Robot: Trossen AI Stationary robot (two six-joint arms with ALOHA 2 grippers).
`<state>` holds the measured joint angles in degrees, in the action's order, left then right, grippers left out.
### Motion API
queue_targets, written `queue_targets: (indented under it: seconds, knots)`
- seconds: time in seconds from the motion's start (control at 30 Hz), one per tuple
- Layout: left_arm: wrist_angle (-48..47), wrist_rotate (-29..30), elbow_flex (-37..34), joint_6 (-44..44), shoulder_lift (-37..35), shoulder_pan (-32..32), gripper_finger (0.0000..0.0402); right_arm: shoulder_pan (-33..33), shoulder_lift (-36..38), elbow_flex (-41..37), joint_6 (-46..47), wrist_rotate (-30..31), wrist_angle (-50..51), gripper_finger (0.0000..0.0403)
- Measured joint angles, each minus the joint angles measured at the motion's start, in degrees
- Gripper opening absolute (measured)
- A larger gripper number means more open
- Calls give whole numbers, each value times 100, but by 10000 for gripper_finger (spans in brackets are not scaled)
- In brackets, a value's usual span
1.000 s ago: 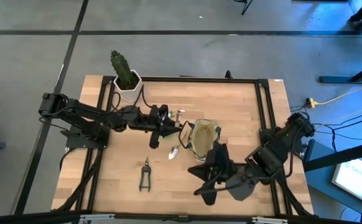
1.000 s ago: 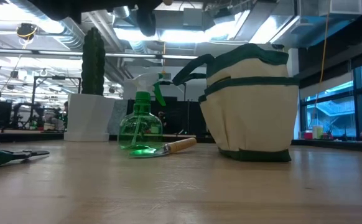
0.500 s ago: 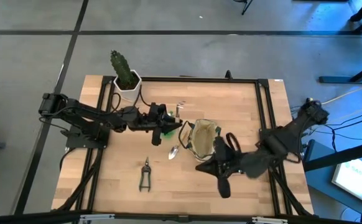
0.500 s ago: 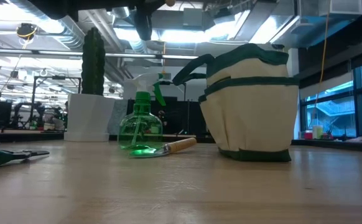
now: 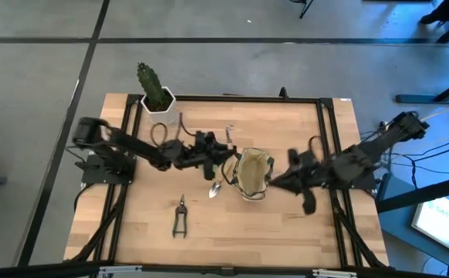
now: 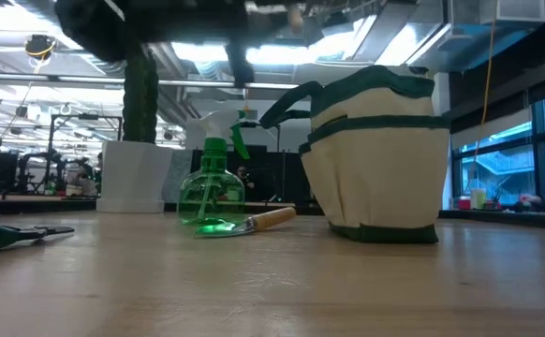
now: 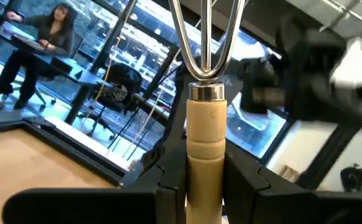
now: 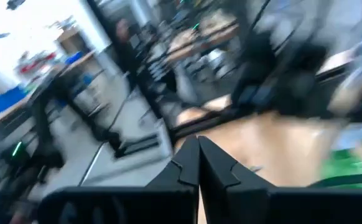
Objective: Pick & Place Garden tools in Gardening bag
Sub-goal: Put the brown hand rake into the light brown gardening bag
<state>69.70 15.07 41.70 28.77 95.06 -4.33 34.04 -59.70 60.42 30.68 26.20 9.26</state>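
Right now I am looking down on the wooden surface point(image 5: 286, 232), which is carrying everything. Both dark arms are reaching in toward its middle. The gardening bag point(image 5: 253, 174) is standing upright near the centre, its mouth facing up, and in the low view point(image 6: 377, 154) it is showing as the biggest item, with dark trim and a loop handle. The cactus in its white pot point(image 5: 156, 94) is sitting at the far left corner, well apart from the bag.

My left claw point(image 5: 226, 145) is hovering above the surface just left of the bag, and it is pinching the wooden handle of the hand rake point(image 7: 205, 155); the left wrist view is showing the handle clamped between the two dark fingers point(image 7: 171, 186), with the metal tines rising from the ferrule. My right claw point(image 5: 273, 181) is sitting just beside the bag's right side, its fingers point(image 8: 187, 165) pressed together on nothing.

The green spray bottle point(image 6: 212, 192) is standing on the surface left of the bag. The trowel point(image 5: 217, 185) is lying flat just in front of the bottle, near the bag. The black pruning shears point(image 5: 180, 216) are lying on the near left part of the surface, well apart from the bag.
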Motion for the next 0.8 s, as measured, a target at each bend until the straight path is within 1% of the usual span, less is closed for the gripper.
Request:
queue_targets:
  seconds: [0.1, 0.17, 0.23, 0.33, 0.47, 0.53, 0.63, 0.7, 0.8]
  knots:
    - [535, 176, 142, -349, 595, -60, 65, -40, 477, 0, -31, 562, 337, 1]
    - [832, 161, 128, -632, 909, -83, 65, -156, 732, 0, -90, 655, 585, 0]
    - [1265, -134, 64, -952, 1215, -41, 65, -262, 917, 0, -145, 678, 795, 0]
    - [2019, -827, -94, -1361, 1538, 78, 65, -294, 1071, 0, -420, 690, 998, 0]
    - [2021, -1214, -573, -2018, 1504, 120, 65, -289, 1102, 0, -654, 669, 1114, 0]
    - [2001, -1242, -909, -2228, 1395, 143, 65, -293, 1078, 0, -656, 682, 1156, 0]
    - [2015, -1245, -1194, -2272, 1342, 345, 65, -291, 974, 0, -668, 675, 1265, 0]
    - [2003, -1430, -1217, -2258, 1334, 530, 65, -289, 898, 0, -648, 666, 1357, 0]
    - [2011, -2065, -1002, -2221, 1328, 753, 65, -293, 761, 0, -580, 671, 1588, 0]
